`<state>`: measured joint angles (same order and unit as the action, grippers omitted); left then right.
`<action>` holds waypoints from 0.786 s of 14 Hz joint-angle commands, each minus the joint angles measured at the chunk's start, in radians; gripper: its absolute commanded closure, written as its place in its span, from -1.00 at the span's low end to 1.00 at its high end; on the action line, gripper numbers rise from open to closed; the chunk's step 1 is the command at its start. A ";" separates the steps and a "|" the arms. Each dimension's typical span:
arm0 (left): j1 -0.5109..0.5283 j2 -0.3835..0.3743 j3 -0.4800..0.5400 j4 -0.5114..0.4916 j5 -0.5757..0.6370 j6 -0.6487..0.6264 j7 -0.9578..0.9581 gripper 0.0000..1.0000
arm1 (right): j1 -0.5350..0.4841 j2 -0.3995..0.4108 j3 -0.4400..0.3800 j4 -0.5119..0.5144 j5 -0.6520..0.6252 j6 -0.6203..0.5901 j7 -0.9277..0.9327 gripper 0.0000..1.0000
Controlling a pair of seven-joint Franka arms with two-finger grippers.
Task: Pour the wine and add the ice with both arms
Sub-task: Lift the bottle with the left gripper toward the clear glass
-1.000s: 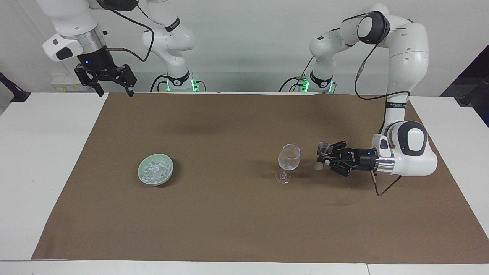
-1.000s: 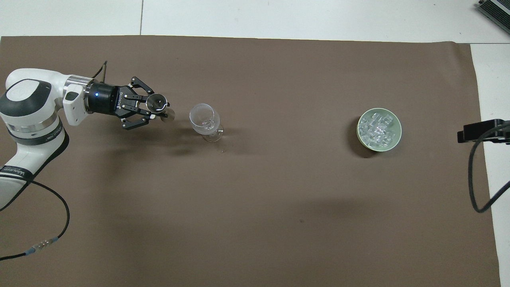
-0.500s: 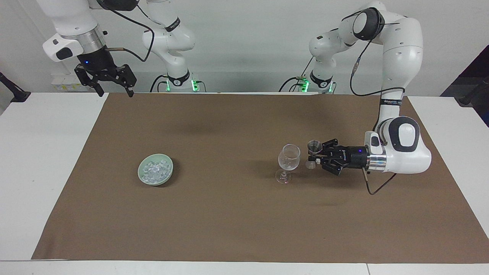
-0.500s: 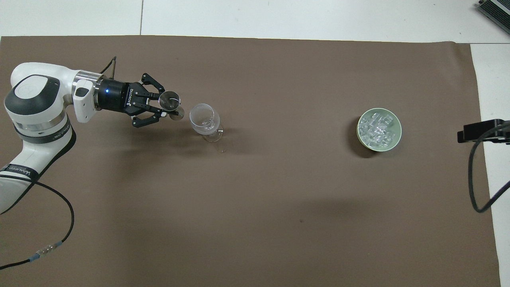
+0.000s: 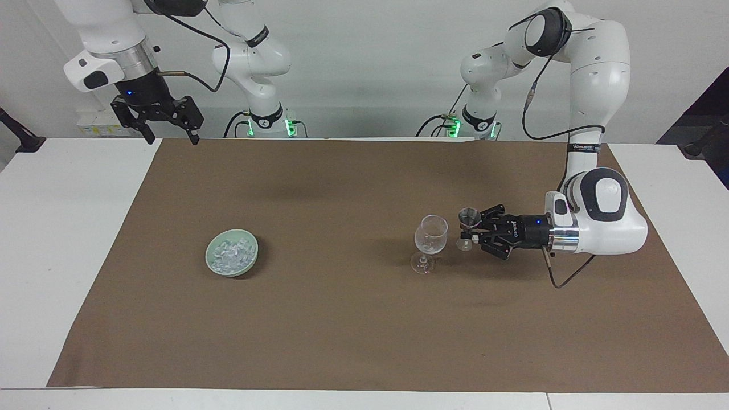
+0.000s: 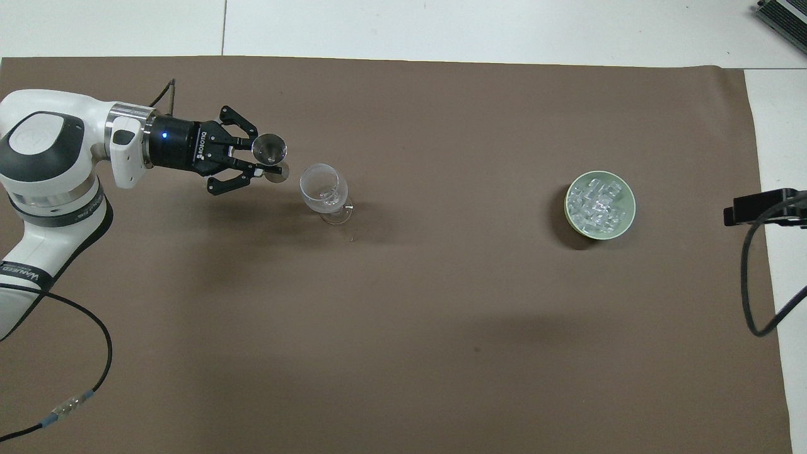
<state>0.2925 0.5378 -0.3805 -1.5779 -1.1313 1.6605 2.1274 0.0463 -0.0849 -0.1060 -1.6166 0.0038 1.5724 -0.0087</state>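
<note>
Left tool (image 5: 470,230) grips small jigger (image 5: 468,217); contents indiscernible. Right tool (image 5: 168,132) waits.

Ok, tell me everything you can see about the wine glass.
The wine glass is clear, with a rounded bowl, short stem and round foot. It stands upright on the brown mat, toward the left arm's end of the table. Something glinting sits low in the bowl; I cannot tell what. Nothing touches it: the left gripper, shut on a small metal cup, is close beside it, apart from the rim.
</note>
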 commanded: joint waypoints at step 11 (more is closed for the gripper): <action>-0.093 -0.133 0.083 -0.088 0.031 0.107 -0.050 1.00 | -0.006 -0.003 0.002 -0.002 -0.002 0.006 -0.028 -1.00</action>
<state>0.2163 0.4661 -0.3201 -1.6171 -1.1174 1.7332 2.0963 0.0463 -0.0849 -0.1060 -1.6166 0.0038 1.5724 -0.0087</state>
